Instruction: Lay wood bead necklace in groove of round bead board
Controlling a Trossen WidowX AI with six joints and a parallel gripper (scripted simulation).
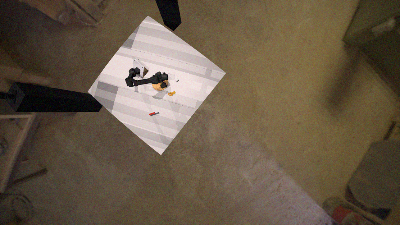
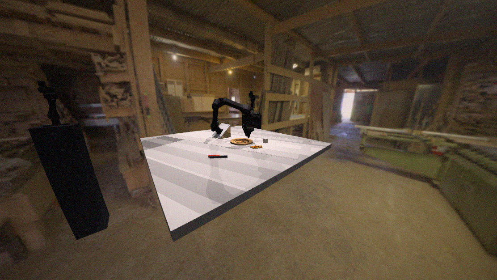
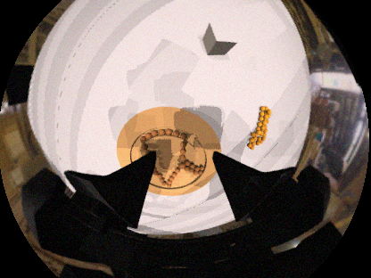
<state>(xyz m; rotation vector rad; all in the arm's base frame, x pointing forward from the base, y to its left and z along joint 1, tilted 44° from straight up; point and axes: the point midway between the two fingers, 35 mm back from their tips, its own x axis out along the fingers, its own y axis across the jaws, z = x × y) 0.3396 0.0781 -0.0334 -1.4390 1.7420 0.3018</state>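
Observation:
The round wood board (image 1: 155,87) (image 2: 236,141) (image 3: 127,134) lies flat on the table. The brown wood bead necklace (image 3: 165,132) lies on it. In the wrist view its upper-left beads follow the groove in an arc. On the right the strand cuts inside the ring, leaving part of the right groove bare. The lower strand bends to a point near the ring's bottom, and a short doubled branch reaches the lower right. My gripper (image 1: 164,86) (image 2: 248,136) (image 3: 185,155) is open above the board, with no beads held. The left finger hides some beads at the lower left.
A yellow-orange bead string (image 1: 171,93) (image 2: 256,146) (image 3: 263,126) lies beside the board. A small pale block (image 1: 177,80) (image 2: 265,140) (image 3: 216,48) stands beyond it. A red and black marker (image 1: 152,113) (image 2: 217,156) lies farther off. A tilted white plate (image 2: 221,130) stands near the arm's base.

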